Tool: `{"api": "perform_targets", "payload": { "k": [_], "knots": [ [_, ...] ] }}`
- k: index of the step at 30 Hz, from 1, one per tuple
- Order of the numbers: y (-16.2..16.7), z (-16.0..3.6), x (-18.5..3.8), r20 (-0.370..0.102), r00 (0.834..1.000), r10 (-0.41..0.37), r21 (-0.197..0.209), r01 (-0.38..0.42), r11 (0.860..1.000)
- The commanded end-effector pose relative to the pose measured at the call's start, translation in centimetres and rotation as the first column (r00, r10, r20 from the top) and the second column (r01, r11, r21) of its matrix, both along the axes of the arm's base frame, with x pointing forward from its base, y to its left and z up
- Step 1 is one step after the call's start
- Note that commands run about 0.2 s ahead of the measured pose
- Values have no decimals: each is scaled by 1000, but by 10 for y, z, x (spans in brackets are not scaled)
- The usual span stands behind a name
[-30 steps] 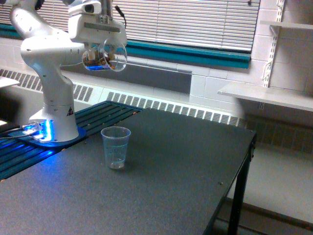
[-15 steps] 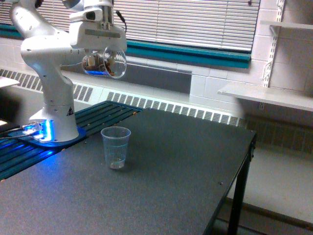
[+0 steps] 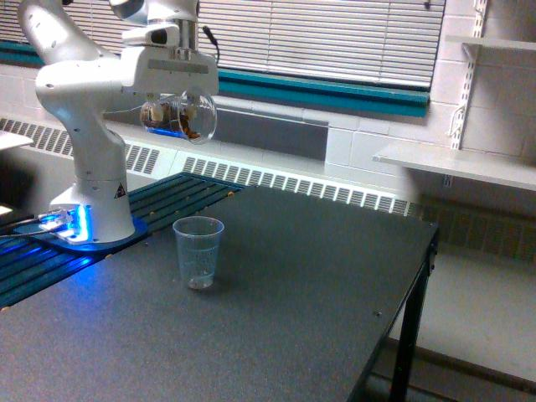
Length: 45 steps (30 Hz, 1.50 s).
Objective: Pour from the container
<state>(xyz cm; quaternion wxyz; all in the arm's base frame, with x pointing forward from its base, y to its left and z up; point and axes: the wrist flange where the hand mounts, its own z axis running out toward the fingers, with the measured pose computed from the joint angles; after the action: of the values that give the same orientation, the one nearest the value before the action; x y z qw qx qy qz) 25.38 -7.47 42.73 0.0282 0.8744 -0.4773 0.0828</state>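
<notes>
Gripper [image 3: 176, 88] up high, clamped on the container [image 3: 178, 115], which lies tipped on its side with its mouth toward the exterior view's right. Brown bits sit in the container's low side. It hangs in the air well above the table [image 3: 293, 276]. Below it, slightly toward the exterior view's right, a clear plastic cup [image 3: 198, 251] stands upright on the table.

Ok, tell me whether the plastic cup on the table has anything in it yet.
Apparently empty. The plastic cup stands upright and its clear walls show nothing inside; the brown bits remain in the container held above.
</notes>
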Motion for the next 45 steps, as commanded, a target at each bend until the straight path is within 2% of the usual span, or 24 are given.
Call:
{"api": "perform_targets", "payload": {
  "k": [1, 17, 45],
  "knots": [
    [0, -8, -1, -23, 1000, -6, -2, 6, 1000],
    [9, -18, -8, -60, 998, -10, 12, 11, 1000],
    [5, -35, -6, -108, 994, -5, 20, 8, 1000]
  ]
}}
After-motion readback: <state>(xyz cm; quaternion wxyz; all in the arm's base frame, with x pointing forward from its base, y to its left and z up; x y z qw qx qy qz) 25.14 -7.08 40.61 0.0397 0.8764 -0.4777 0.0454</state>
